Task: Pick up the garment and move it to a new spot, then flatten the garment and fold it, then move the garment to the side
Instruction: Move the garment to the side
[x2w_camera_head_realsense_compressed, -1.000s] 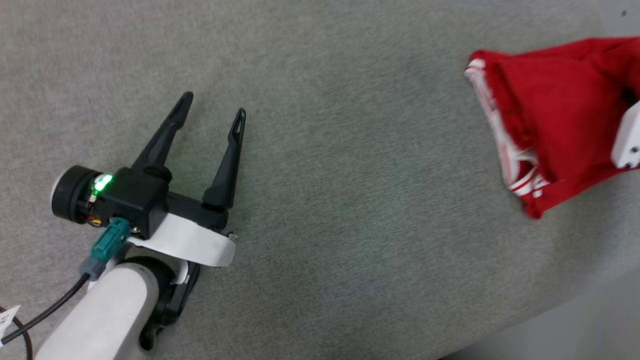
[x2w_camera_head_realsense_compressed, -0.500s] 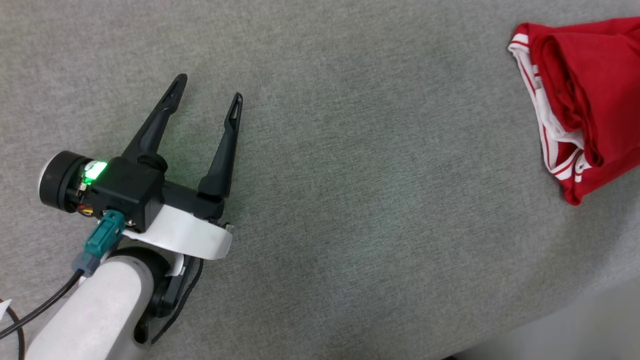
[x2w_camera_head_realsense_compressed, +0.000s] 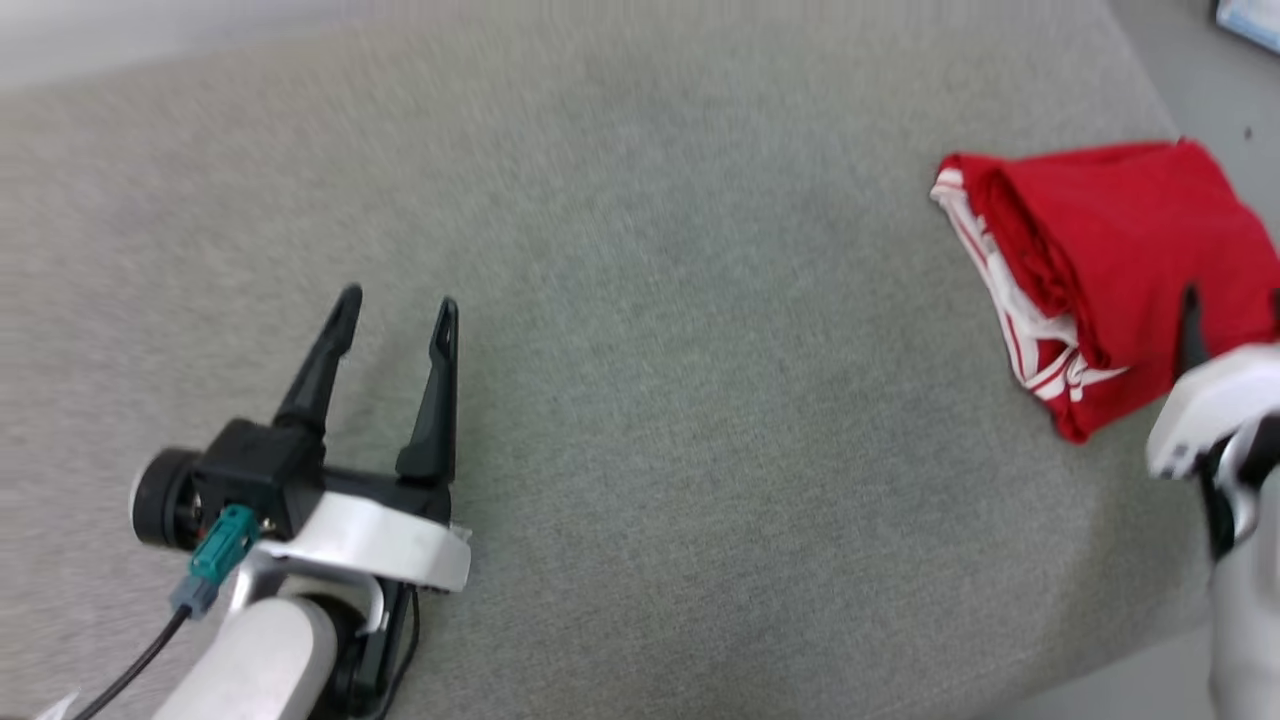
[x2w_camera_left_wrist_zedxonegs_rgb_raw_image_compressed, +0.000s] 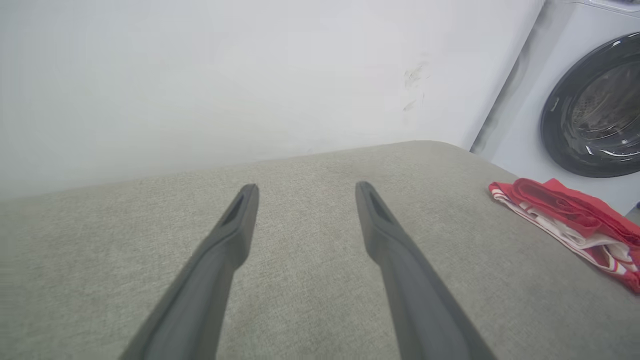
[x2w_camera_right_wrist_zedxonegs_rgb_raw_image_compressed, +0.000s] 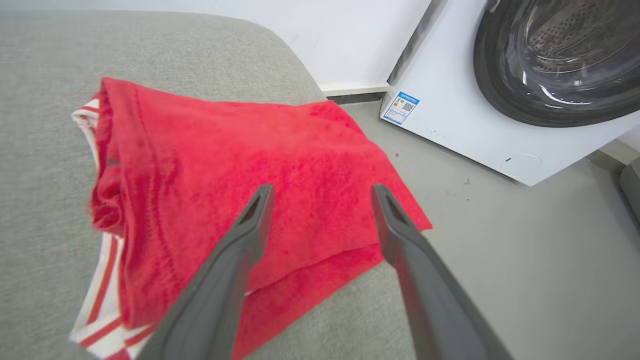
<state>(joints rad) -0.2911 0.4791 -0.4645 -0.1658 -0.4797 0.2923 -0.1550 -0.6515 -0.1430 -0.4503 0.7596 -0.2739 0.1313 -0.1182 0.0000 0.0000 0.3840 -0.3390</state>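
The garment (x2w_camera_head_realsense_compressed: 1100, 270) lies folded in a compact red stack at the right end of the grey table (x2w_camera_head_realsense_compressed: 700, 400), its striped white trim showing along the side that faces the middle. In the right wrist view its far corner seems to reach the table's edge, perhaps a little past it, above the floor (x2w_camera_right_wrist_zedxonegs_rgb_raw_image_compressed: 500, 260) in front of the washing machine (x2w_camera_right_wrist_zedxonegs_rgb_raw_image_compressed: 525, 90). Your right end effector (x2w_camera_right_wrist_zedxonegs_rgb_raw_image_compressed: 322, 190) hangs over the stack with its fingers spread and nothing between them. Your left end effector (x2w_camera_head_realsense_compressed: 398, 300) is also spread, over bare fabric well apart from the shirt. The fold looks done and the move to the side looks almost finished, so protect the stack now. Lift the right arm straight up and away, so that no fingertip catches the top layer and peels the fold open. If that corner does overhang, don't push on the top layer alone. Pinch through all the layers near the thick folded side and draw the whole stack slightly inward, low over the table, then let go. The left arm has no part in this; hold it off the shirt
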